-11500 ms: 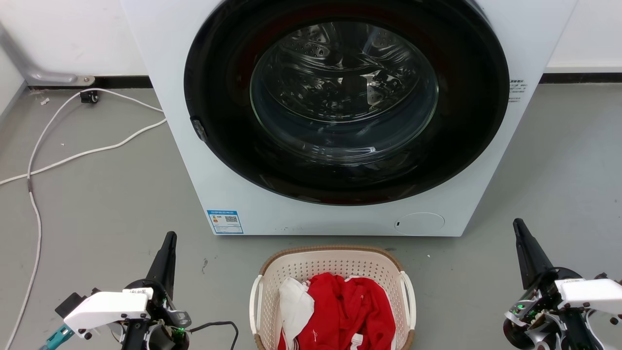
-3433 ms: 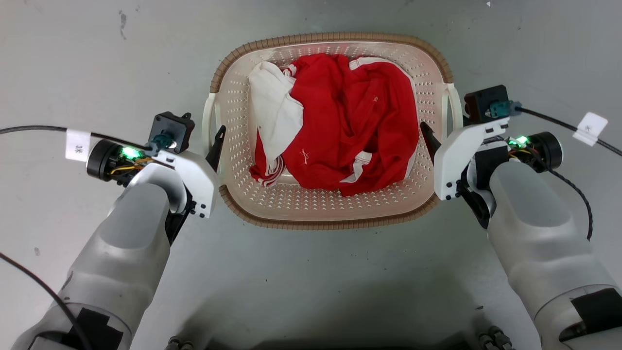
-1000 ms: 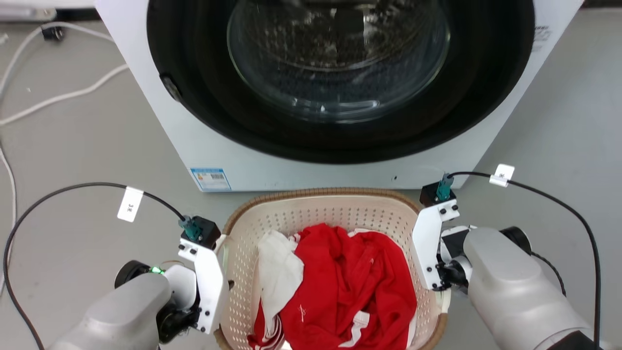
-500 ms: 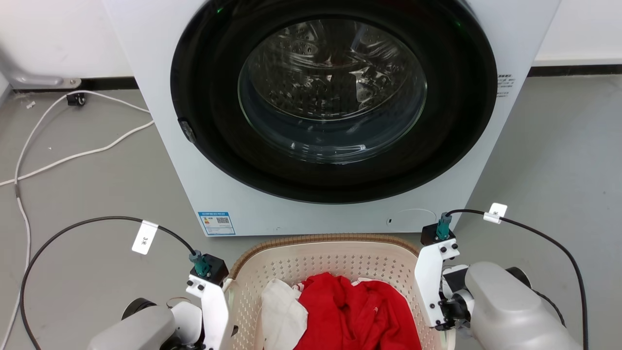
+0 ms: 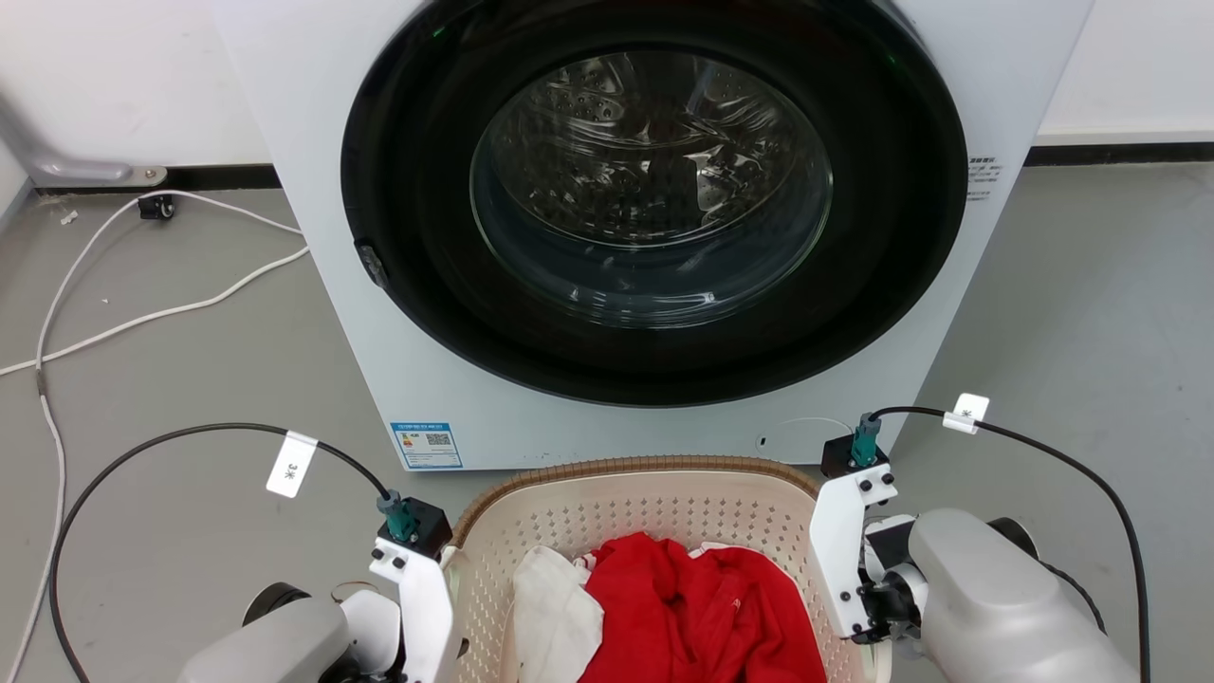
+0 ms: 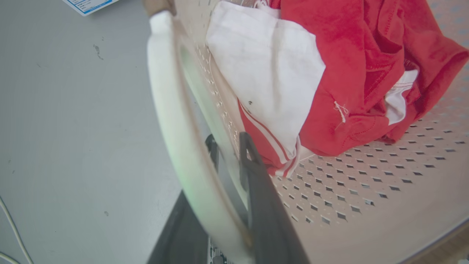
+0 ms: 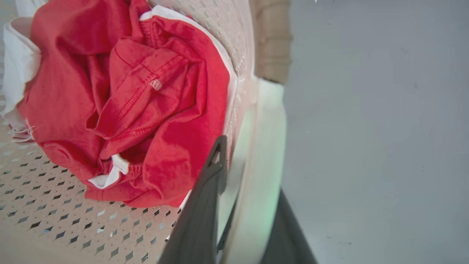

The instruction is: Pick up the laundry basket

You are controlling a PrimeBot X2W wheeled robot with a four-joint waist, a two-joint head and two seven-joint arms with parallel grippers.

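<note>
- The laundry basket [image 5: 645, 467] is seen in the head view just before the foot of the washing machine [image 5: 313, 190], between the two forearms. It is held off the floor [image 5: 190, 379].
- A red garment [image 5: 692, 607] and a white garment [image 5: 560, 607] are held in the basket, the white one on the robot's left side.
- Left gripper [image 6: 228, 141]: the white left-side handle [image 6: 172, 128] is clenched between its fingers [image 6: 263, 212], one inside the perforated wall and one outside it.
- Right gripper [image 7: 246, 165]: the white right-side handle [image 7: 263, 146] is grasped likewise, with one of the fingers [image 7: 205, 205] lying against the red garment inside the basket and the other outside.
- A blue-bordered label [image 5: 426, 445] with a QR code is fixed at the lower left of the machine front. Its print is too small to be read.
- Small lettering [image 5: 982, 177] is noted at the right edge of the machine front and is not legible.
- A white tag [image 5: 290, 464] on the left arm's black cable is marked "3" followed by a character. A like tag [image 5: 965, 413] is carried on the right arm's cable, and its mark cannot be made out.
- White cables [image 5: 142, 313] are laid on the floor to the left of the machine.
</note>
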